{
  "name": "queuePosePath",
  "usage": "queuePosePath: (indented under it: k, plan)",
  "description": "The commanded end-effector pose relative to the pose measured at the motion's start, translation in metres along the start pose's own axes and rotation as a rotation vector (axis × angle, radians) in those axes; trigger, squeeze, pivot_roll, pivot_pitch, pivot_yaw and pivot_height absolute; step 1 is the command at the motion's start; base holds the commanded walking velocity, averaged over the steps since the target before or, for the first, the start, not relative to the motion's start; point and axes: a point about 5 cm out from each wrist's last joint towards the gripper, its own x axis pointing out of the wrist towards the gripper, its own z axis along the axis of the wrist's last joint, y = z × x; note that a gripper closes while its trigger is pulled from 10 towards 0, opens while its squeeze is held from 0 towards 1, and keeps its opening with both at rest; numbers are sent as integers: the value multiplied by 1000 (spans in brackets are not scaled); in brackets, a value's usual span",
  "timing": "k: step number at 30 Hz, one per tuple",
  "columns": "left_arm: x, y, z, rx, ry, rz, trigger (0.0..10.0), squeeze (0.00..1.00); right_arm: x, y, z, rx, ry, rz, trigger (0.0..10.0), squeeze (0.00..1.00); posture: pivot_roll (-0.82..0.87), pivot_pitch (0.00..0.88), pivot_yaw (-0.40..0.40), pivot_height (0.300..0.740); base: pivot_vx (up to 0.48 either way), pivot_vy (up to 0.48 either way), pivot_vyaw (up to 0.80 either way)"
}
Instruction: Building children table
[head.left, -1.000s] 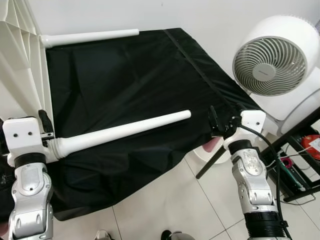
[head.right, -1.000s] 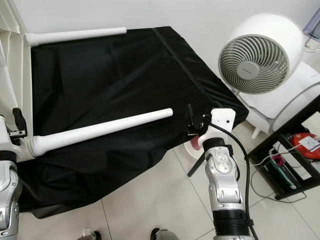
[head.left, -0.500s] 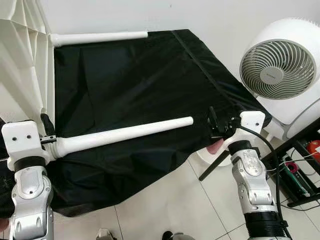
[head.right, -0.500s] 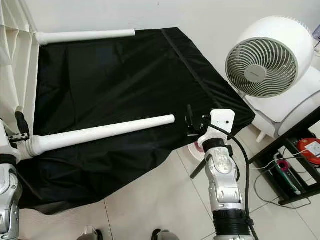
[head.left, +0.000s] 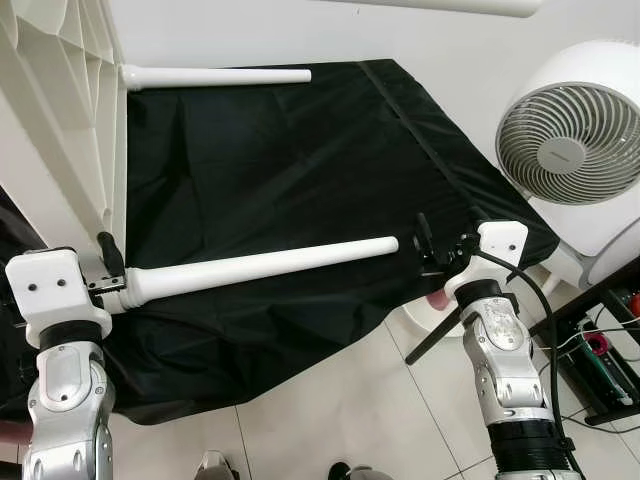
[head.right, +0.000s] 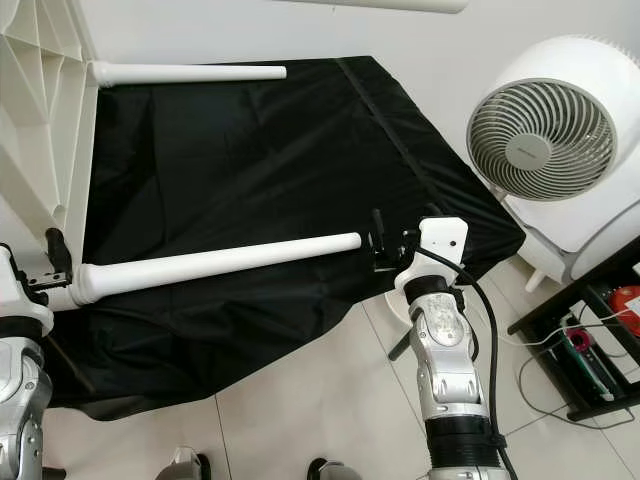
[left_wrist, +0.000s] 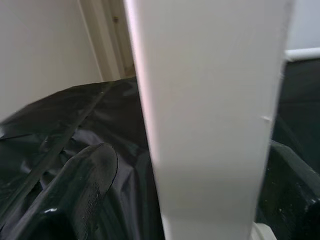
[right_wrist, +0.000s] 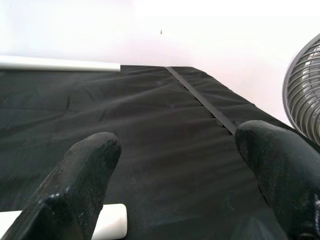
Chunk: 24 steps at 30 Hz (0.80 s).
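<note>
We see our left hand (head.left: 108, 268) around the edge of a white tabletop, beside the thick end of a long white table leg (head.left: 265, 266), its black fingers (left_wrist: 82, 185) on either side of the tabletop's white edge. The leg reaches out sideways over a black cloth (head.left: 290, 170) that lies spread in front of us, and its rounded tip ends just beside our right hand (head.left: 428, 245). That hand is open, its two fingers (right_wrist: 85, 170) spread well apart above the cloth and holding nothing; the leg's tip shows just beside one of them.

The leg's thick end meets the edge of the white ribbed tabletop (head.left: 60, 120) standing on its side at our left. A second white leg (head.left: 215, 75) sticks out from the same panel farther back, along the far edge of the cloth near the wall.

To our right a white round fan (head.left: 580, 130) stands on the tiled floor (head.left: 330, 400), beside a black rack (head.left: 610, 350) with cables.
</note>
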Motion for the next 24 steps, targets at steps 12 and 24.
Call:
queuePosePath:
  k: [12,24]
  plan:
    - [-10,-13,14,-60,-64,-270,10000,0,0,1,-5,29,5,-5,10000,0,81,148,-71,740,0,0,0]
    - [-23,-18,23,-46,-116,-474,10000,0,-2,-1,-6,15,0,-5,10000,0,90,142,-69,740,0,0,0]
